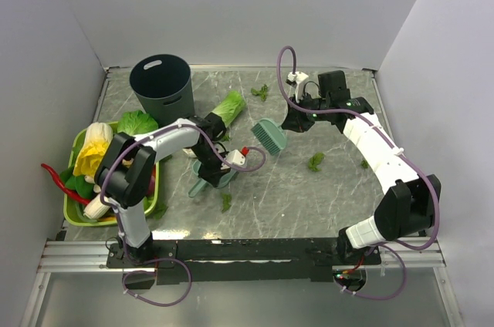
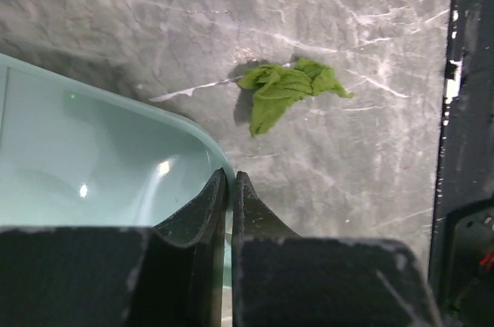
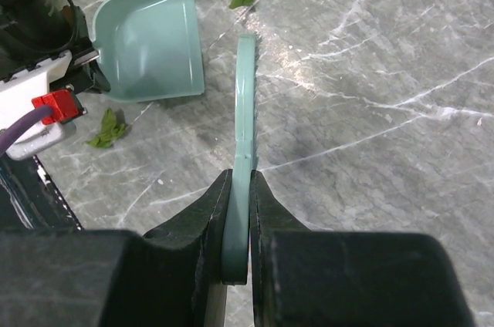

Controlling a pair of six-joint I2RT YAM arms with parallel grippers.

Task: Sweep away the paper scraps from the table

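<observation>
A back wall [image 1: 247,3], a left wall [image 1: 38,72] and a right wall [image 1: 451,72], all plain pale grey, close in the marbled grey surface [image 1: 340,203] on three sides. A metal rail [image 1: 77,254] runs along its near edge. The light is soft and even, leaving only faint shadows.

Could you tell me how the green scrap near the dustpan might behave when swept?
The scrap looks crumpled and thin, so probably very light and floppy; it may fold or flutter rather than slide. On the smooth table, it should move easily.
</observation>
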